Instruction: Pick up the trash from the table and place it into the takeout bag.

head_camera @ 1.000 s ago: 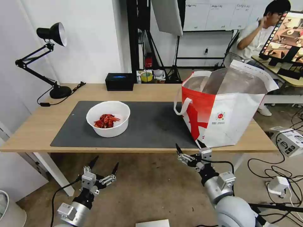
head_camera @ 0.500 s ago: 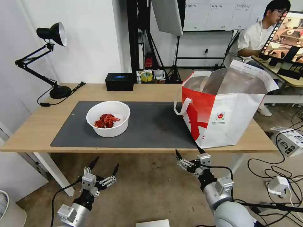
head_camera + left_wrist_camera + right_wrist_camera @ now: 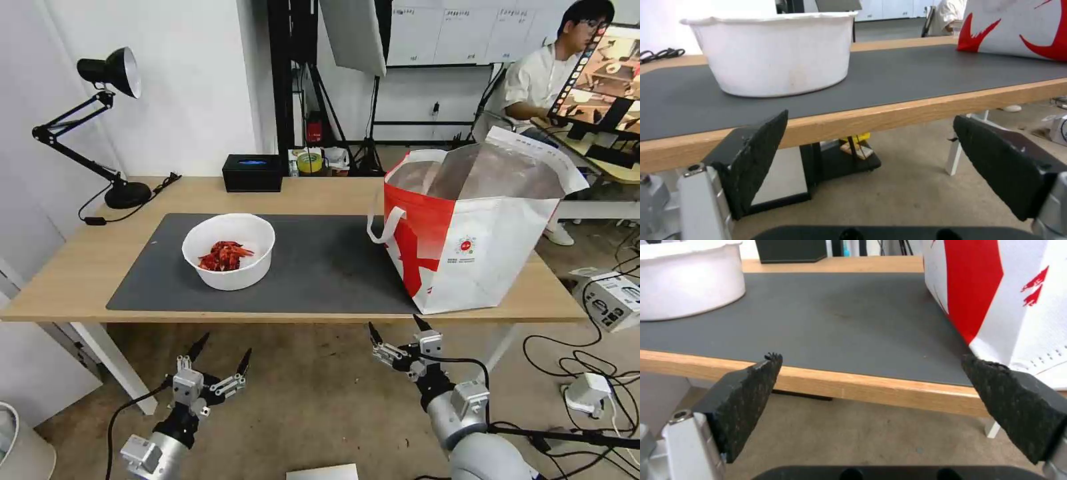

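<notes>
Nearest, below the table's front edge, both grippers hang over the floor with fingers spread wide and nothing between them. The right gripper [image 3: 395, 329] has dropped and drawn back a little from the edge near the bag's front corner over the last second; the left gripper [image 3: 221, 348] has barely shifted. Judged from that, no reach is under way; the right arm seems to be pulling away from the table rather than approaching the trash.

On the table [image 3: 80, 280], one dark mat [image 3: 320, 267] carries one white bowl [image 3: 229, 251] holding red shells, sitting on the mat's left part, untouched. One bag [image 3: 467, 247] stands upright and open on the right, its base partly on the mat, well apart from the bowl. That bowl is the single piece of trash I can count on the table. Whether anything lies inside the bag cannot be told.

Farther back stand one black box [image 3: 252, 173] and one desk lamp [image 3: 100, 120] at the left rear corner.
</notes>
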### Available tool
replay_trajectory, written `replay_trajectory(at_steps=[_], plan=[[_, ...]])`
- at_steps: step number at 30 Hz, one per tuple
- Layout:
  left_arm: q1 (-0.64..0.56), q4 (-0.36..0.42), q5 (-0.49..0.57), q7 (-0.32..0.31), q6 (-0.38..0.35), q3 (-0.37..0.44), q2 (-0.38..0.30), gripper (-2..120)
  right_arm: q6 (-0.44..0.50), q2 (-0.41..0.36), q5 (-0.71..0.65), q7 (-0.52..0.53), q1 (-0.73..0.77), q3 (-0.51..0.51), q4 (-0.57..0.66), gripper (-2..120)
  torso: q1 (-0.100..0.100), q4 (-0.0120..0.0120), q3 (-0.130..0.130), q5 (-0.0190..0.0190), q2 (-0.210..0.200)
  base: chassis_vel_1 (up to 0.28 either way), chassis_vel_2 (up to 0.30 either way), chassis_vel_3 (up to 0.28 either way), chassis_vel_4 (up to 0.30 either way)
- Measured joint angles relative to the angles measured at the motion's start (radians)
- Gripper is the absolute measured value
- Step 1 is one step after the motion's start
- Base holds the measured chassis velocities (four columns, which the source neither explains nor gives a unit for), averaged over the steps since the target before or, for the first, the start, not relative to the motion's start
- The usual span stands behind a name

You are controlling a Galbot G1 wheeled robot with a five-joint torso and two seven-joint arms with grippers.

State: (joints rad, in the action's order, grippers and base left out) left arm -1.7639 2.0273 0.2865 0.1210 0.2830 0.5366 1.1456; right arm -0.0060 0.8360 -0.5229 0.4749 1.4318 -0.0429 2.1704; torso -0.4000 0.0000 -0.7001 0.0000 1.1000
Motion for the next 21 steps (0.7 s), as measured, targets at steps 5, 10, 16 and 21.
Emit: replay_trajectory(at_steps=[5,10,16,21], plan=[[0.003,-0.001,-0.001,0.000,0.000,-0.001,0.001,100,0.006,-0.001,0.016,-0.003,-0.013,0.001,-0.003,100,0.000,0.0000,0.000,0.0000,0.000,0.000,0.000,0.000,0.000],[0.004,-0.002,-0.001,0.000,0.000,-0.001,0.002,100,0.006,-0.002,0.028,-0.003,-0.018,0.001,-0.005,100,0.000,0.0000,0.000,0.0000,0.000,0.000,0.000,0.000,0.000],[0.008,-0.004,0.002,0.000,0.000,0.001,0.000,100,0.006,-0.003,0.029,-0.003,-0.019,0.001,-0.005,100,0.000,0.0000,0.000,0.0000,0.000,0.000,0.000,0.000,0.000],[0.038,0.019,0.055,-0.019,-0.043,0.027,-0.037,100,0.006,-0.003,0.029,-0.003,-0.019,0.001,-0.005,100,0.000,0.0001,0.000,-0.0001,0.000,0.000,0.000,0.000,0.000]])
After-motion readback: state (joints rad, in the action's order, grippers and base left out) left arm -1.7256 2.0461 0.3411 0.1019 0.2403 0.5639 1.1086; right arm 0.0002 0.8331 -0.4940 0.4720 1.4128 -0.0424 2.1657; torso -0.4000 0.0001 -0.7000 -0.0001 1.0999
